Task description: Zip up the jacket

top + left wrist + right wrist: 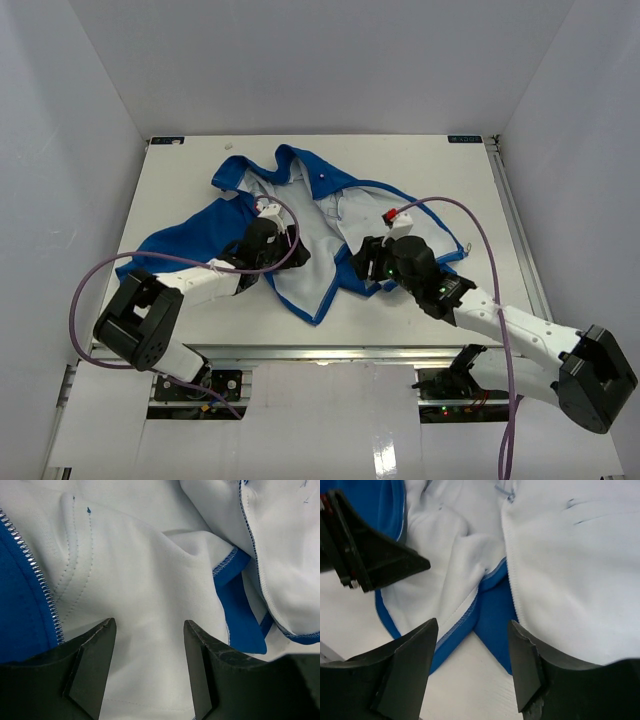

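The jacket lies unzipped and spread on the white table, its pale lining facing up. My left gripper hovers over the left front panel. In the left wrist view it stands open above smooth white lining, with nothing pinched, and a row of metal zipper teeth runs along the blue edge to its left. My right gripper is over the lower middle of the jacket. It is open, and a blue hem corner and bare table show between its fingers.
Part of the left gripper shows at the upper left of the right wrist view, close by. Purple cables loop over both arms. White walls enclose the table, and a metal rail runs along its right edge.
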`<control>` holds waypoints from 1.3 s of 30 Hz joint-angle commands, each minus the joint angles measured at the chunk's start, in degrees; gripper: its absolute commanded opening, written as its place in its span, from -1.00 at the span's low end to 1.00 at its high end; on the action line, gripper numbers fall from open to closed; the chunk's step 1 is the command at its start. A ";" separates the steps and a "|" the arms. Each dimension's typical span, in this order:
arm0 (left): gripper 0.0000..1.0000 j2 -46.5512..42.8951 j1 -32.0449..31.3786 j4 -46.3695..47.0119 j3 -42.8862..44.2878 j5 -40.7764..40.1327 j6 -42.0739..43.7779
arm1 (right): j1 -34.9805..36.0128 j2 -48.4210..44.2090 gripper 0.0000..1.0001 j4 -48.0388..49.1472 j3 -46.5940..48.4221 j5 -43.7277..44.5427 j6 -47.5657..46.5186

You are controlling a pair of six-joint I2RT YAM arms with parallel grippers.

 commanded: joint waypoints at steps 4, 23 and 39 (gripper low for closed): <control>0.36 -3.22 -2.70 2.03 0.32 4.47 4.02 | -14.35 -7.68 0.40 -5.65 -2.95 2.74 4.99; 0.37 -4.04 -4.74 6.57 -1.10 9.75 4.15 | -40.39 -14.36 0.41 -12.66 -10.03 8.67 13.80; 0.37 -4.24 -4.82 5.62 -0.90 9.51 3.82 | -50.51 3.54 0.45 -0.94 -10.50 -0.79 11.56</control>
